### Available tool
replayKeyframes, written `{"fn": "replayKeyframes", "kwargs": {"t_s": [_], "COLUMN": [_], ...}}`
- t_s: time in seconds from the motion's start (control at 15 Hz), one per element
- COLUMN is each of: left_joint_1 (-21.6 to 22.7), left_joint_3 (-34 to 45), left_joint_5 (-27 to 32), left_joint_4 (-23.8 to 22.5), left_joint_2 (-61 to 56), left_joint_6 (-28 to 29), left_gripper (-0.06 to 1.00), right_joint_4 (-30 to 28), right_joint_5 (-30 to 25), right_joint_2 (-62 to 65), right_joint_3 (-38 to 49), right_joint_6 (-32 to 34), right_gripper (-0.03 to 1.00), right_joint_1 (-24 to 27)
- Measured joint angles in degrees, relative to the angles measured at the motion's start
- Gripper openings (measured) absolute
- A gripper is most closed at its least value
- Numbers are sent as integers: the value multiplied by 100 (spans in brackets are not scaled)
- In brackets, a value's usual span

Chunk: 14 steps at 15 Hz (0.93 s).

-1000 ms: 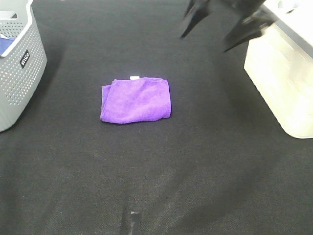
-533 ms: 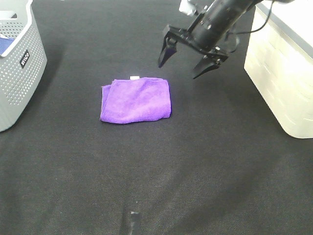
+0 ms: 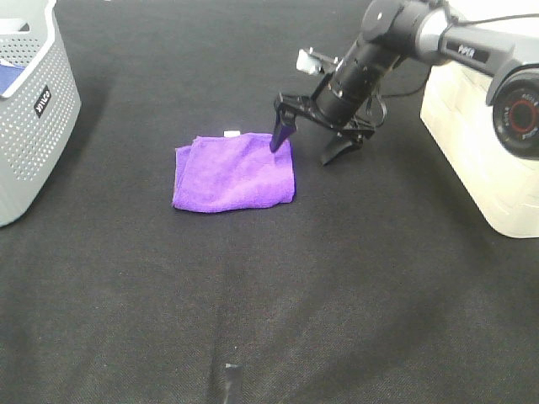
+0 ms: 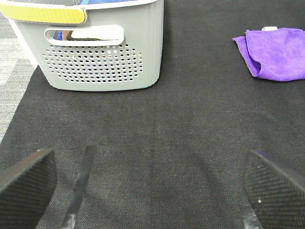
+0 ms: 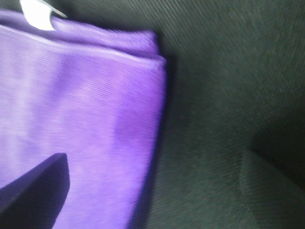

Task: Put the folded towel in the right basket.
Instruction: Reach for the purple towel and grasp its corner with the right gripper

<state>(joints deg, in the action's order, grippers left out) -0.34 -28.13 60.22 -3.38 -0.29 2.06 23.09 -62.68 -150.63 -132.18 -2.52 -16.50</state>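
Note:
The purple folded towel (image 3: 234, 172) lies flat on the black mat, left of the middle. It also shows in the left wrist view (image 4: 276, 52) and fills the right wrist view (image 5: 81, 119). My right gripper (image 3: 304, 151) is open and low over the towel's far right corner. One finger (image 5: 33, 191) is over the cloth and the other (image 5: 276, 191) is over bare mat beside the edge. The right basket (image 3: 480, 143) is cream-white and stands at the right edge. My left gripper (image 4: 150, 191) is open and empty, away from the towel.
A grey perforated basket (image 3: 34, 118) with blue cloth inside stands at the far left, and shows close in the left wrist view (image 4: 100, 62). A small white tag (image 5: 38, 12) sticks out at the towel's far edge. A short dark strip (image 3: 229, 380) lies near the mat's front edge.
My right arm has come down from the upper right to the towel. Its open gripper now straddles the towel's far right corner. The towel has not moved.

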Motion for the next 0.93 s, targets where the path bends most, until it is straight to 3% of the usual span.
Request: {"fn": "replayKeyframes", "kwargs": {"t_s": [0.47, 0.67, 0.73, 0.87, 0.93], "left_joint_1": [0, 0, 0, 0, 0], "left_joint_3": [0, 0, 0, 0, 0], "left_joint_5": [0, 0, 0, 0, 0], "left_joint_4": [0, 0, 0, 0, 0], "left_joint_2": [0, 0, 0, 0, 0], "left_joint_6": [0, 0, 0, 0, 0], "left_gripper": [99, 99, 99, 99, 99], "right_joint_4": [361, 602, 722, 751, 751], "right_joint_5": [40, 235, 447, 630, 630], "right_joint_2": [-172, -338, -464, -527, -527], "right_joint_3": [-115, -183, -206, -229, -229], "right_joint_6": [0, 0, -6, -6, -6], "right_gripper": [87, 83, 77, 62, 62], "right_joint_1": [-11, -367, -791, -1054, -1054]}}
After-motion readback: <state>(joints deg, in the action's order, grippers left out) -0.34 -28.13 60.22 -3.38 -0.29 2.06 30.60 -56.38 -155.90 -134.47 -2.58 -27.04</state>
